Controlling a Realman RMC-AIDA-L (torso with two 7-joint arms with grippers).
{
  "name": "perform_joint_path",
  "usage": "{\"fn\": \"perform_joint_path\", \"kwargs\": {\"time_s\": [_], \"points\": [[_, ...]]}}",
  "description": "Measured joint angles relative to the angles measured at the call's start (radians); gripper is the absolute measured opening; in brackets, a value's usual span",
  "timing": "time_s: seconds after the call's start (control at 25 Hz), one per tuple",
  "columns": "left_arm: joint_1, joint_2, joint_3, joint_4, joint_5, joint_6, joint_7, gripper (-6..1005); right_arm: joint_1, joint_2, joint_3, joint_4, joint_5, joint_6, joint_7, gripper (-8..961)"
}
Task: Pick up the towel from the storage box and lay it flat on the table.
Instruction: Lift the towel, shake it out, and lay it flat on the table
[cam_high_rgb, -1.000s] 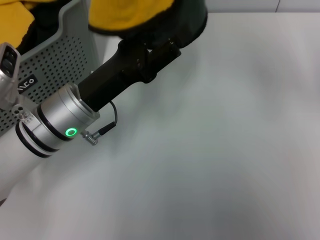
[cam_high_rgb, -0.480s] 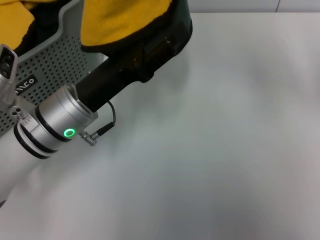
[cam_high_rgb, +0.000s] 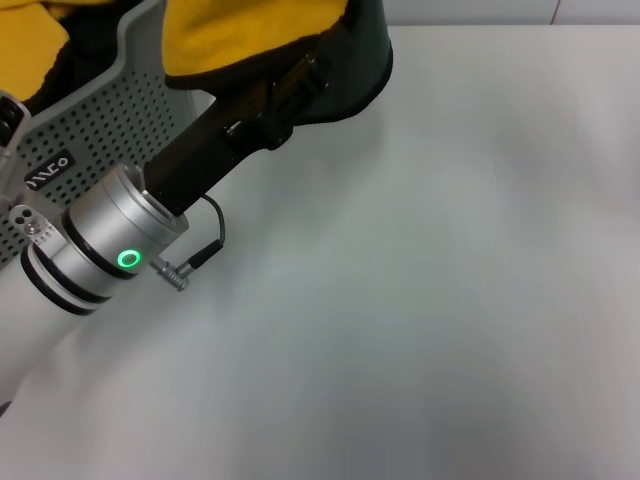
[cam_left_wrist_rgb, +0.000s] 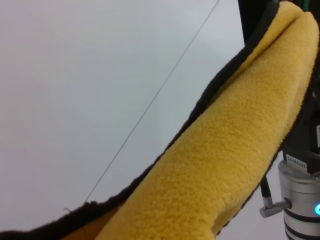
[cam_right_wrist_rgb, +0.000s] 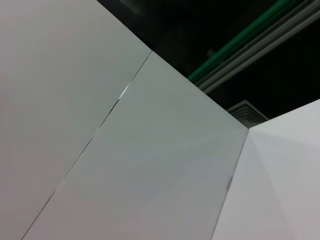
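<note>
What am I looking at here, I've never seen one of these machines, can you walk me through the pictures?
This is a two-armed robot. The head view looks down from a camera on its head at a white table. The silver and black tube with a green light is the robot's left arm, ending in the left gripper, which reaches in front of a towel, yellow on one face and dark on the other. The cloth hangs behind the gripper, so its dark fingers show. Beside it stands a grey storage box with perforated walls, with more yellow cloth inside. The left wrist view, from that arm's wrist, shows the same towel close up. The right wrist view shows only pale panels and a dark ceiling; the right arm appears at the right edge of the left wrist view.
</note>
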Motion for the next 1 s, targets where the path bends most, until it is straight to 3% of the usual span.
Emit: {"fn": "perform_joint_path", "kwargs": {"time_s": [0.6, 0.84, 1.0], "points": [[0.023, 0.000, 0.000, -0.011, -0.030, -0.005, -0.090, 10, -0.019, 0.000, -0.008, -0.004, 0.002, -0.007, -0.001, 10], [0.065, 0.007, 0.007, 0.052, -0.032, 0.045, -0.240, 16, -0.038, -0.001, -0.003, 0.001, -0.004, 0.012, -0.013, 10], [0.167, 0.012, 0.012, 0.198, -0.027, 0.121, -0.429, 21, -0.101, -0.006, -0.004, -0.024, -0.042, 0.044, -0.026, 10]]}}
